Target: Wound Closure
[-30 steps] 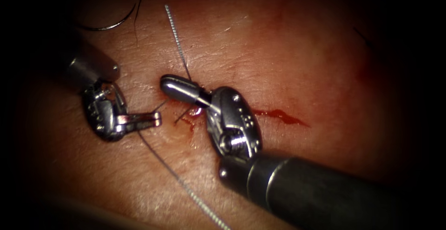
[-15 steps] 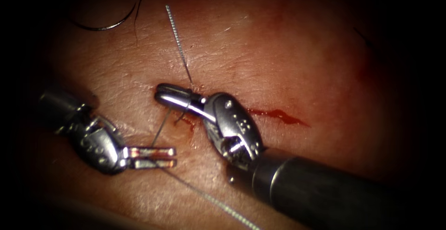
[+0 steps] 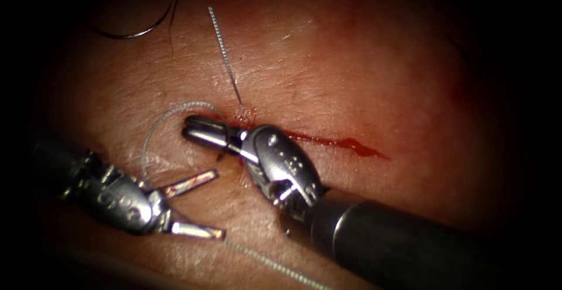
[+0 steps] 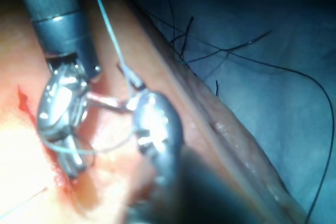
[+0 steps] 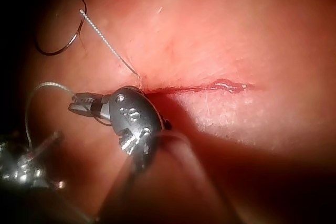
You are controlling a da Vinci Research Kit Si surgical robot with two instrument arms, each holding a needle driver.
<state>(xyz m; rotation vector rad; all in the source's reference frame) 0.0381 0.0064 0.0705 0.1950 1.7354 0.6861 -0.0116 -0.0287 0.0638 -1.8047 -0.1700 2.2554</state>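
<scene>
The cut (image 3: 345, 143) is a red line in the tissue (image 3: 351, 61), running right from the stitch site. My right tool (image 3: 199, 128) reaches in from the lower right, its jaws slightly parted in a loop of the thread (image 3: 153, 127) at the cut's left end (image 5: 79, 103). From there the thread arcs slackly leftward and down to my left tool (image 3: 217, 204). That tool lies lower left, jaws open and holding nothing. A second strand (image 3: 223, 53) rises from the stitch site. The curved needle (image 3: 132, 32) lies free on the tissue at upper left (image 5: 52, 51).
A thread strand (image 3: 275, 265) trails off toward the lower edge, under the right tool's shaft (image 3: 398, 249). Red fluid (image 3: 243, 116) wets the stitch site. Loose dark threads (image 4: 236, 51) lie on the blue cloth beside the tissue.
My left tool moved down and to the left, then opened its jaws and let go of the thread. The right tool shifted left with the thread, which now bows in a slack loop.
</scene>
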